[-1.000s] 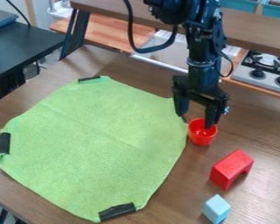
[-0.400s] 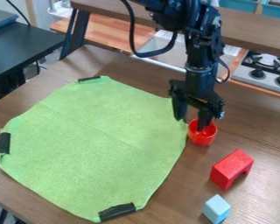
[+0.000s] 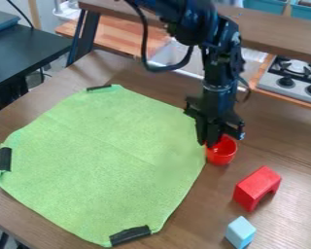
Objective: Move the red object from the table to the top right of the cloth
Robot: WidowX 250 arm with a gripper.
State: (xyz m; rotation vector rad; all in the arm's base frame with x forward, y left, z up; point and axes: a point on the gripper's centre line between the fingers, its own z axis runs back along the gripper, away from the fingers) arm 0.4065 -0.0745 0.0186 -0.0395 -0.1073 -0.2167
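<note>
The black gripper [image 3: 207, 142] is at the cloth's right edge, its fingers closed together on the left side of the red cup's rim. The small red cup [image 3: 221, 153] stands upright on the brown table [image 3: 294, 146], just beside the green cloth [image 3: 106, 155]. Part of the cup's left rim is hidden by the gripper. A red arch-shaped block [image 3: 257, 186] lies on the table, nearer the camera and to the right of the cup, apart from the gripper.
A light blue block [image 3: 240, 232] sits below the red arch block. Black clips [image 3: 130, 235] hold the cloth's edges. Behind the table are a wooden shelf [image 3: 275, 29] and a toy stove [image 3: 289, 80]; a dark table [image 3: 25, 53] stands at the upper left.
The gripper has moved slightly left and down, and its fingers have come together on the cup's rim. The cup has shifted a little to the left.
</note>
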